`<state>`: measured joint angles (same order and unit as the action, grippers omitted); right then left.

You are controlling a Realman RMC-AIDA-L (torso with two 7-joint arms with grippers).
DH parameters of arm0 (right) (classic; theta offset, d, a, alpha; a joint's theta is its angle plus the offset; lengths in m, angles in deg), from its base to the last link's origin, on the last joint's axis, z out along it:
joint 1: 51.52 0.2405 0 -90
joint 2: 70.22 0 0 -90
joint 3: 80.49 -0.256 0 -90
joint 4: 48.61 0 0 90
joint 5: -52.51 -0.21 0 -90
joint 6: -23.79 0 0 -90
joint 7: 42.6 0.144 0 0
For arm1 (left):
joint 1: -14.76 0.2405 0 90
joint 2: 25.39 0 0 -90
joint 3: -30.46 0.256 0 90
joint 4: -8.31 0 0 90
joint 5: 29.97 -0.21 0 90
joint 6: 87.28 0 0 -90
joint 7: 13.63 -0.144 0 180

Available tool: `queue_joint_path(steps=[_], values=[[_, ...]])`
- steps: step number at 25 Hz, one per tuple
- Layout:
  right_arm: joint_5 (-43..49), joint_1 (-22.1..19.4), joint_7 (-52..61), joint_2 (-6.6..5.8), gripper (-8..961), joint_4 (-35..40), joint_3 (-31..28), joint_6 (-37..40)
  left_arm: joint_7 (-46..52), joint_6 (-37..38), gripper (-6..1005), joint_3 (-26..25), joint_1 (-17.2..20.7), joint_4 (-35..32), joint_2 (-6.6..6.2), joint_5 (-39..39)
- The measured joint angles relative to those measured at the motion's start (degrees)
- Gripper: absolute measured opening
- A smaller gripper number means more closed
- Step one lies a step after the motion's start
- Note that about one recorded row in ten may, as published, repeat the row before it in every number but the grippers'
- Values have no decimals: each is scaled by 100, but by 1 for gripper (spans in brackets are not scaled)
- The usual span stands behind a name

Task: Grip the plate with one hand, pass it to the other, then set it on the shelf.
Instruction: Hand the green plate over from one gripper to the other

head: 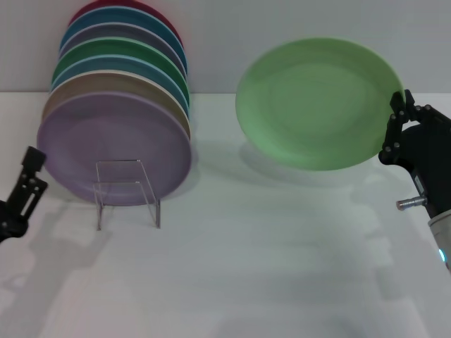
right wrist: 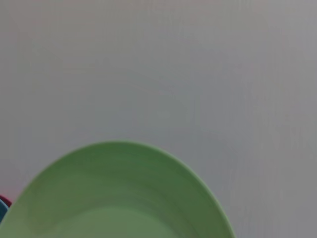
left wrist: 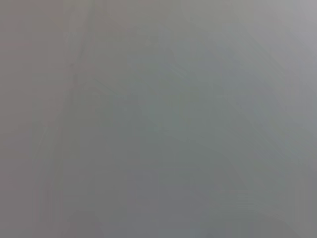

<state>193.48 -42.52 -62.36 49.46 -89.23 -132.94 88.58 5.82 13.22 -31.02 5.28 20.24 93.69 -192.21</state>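
Mint-green plate (head: pixel 317 102): I am holding it up off the table, tilted on edge with its face toward my head camera, on my right side and well apart from the rack.
Right gripper (head: pixel 396 130): I am pinching the plate's right rim between my black fingers; my right wrist view is showing only the plate's curved edge (right wrist: pixel 124 193) over bare table.
Left gripper (head: pixel 25 193): I am keeping it low at the left edge, just beside the stack, holding nothing; I cannot tell how its fingers stand, and its own wrist view is showing only grey blur.
Shelf (head: pixel 127 190): the metal wire rack is standing in front of the lilac plate (head: pixel 113 148), which is leaning at the front of the stack.
Risk, slipping: I am gripping by one thin rim only, so I judge the plate could pivot or drop during the handover.
Risk, collision: the stack is crowding the rack, so I judge a wide swing could knock the leaning plates.
Count: one mint plate in hand, about seven plates stacked, one rack, two grippers.
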Motion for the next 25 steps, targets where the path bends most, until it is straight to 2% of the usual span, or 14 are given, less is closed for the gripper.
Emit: queue_joint_path(steps=[5,11,12,13,15,19,25], values=[[-512,135,2,3,19,248,529,340,2,26,796,291,32,64,0,-3],[-740,53,2,8,18,230,1149,663,-13,37,796,744,18,141,1,-17],[-1064,42,-26,16,18,190,1545,865,-42,-1,796,896,-20,152,1,-19],[-1064,42,-26,16,18,190,1545,865,-42,-1,796,896,-20,152,1,-19],[-1409,55,-93,19,18,147,1956,1067,-53,-92,796,1054,-77,162,1,-20],[-2198,94,-477,21,18,-96,2827,1399,-102,-434,796,1187,-131,273,1,-30],[-2491,144,-589,21,19,-340,3336,1468,-181,-671,796,1282,-216,292,1,-42]])
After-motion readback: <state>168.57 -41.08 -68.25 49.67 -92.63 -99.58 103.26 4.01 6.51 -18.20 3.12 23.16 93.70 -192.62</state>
